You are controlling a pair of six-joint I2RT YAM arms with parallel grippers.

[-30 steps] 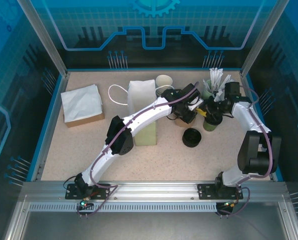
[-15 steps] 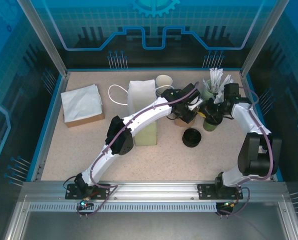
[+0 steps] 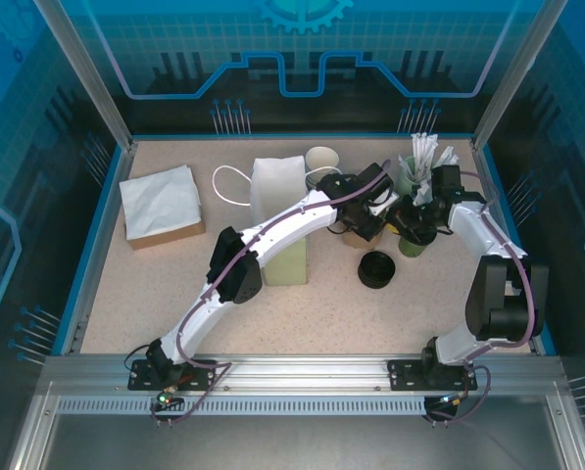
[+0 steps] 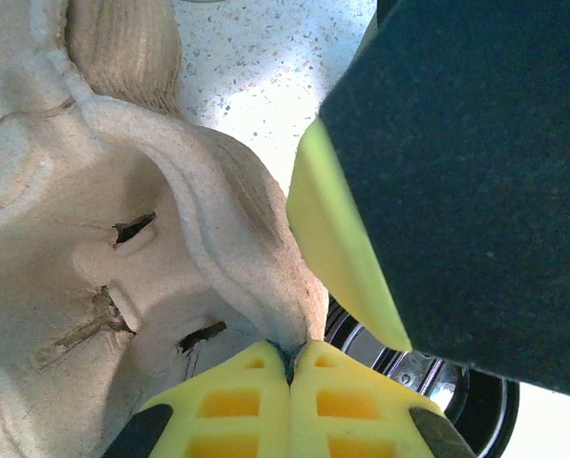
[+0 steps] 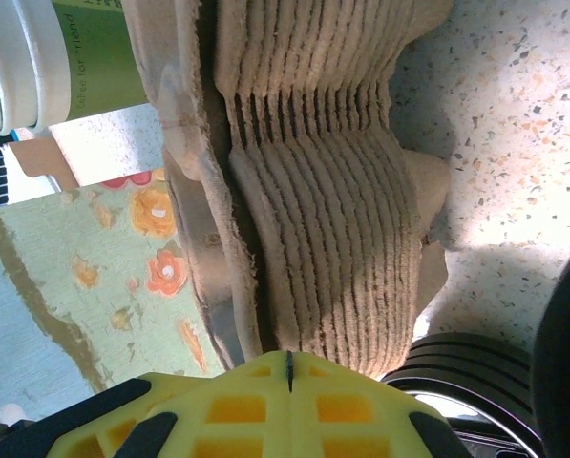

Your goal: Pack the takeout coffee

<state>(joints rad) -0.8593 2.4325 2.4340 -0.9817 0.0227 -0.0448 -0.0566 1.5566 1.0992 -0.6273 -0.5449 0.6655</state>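
Pinching from both sides, the left gripper [image 3: 372,217] and the right gripper [image 3: 410,215] meet right of centre in the overhead view. They sit between the white paper bag [image 3: 282,211] and a green cup [image 3: 413,243], just above a black lid [image 3: 376,268]. The stack of carriers they work on lies under them and is mostly hidden there.

In the left wrist view, the left gripper [image 4: 289,358] has its yellow pads pressed together at the bottom edge of the frame. They nip the thin rim of a moulded cup carrier [image 4: 122,239] that spreads across the left half. The dark bulk at upper right looks like the other gripper, too close to read.

In the right wrist view, the right gripper [image 5: 289,361] is likewise closed. Its pads pinch the lower edge of the stack of carriers [image 5: 332,191] at centre frame.

The pulp looks light, fairly stiff yet easy to tear. The nested pieces likely cling together, so a hold on the rim suits. How many layers each pinch takes cannot be made out.
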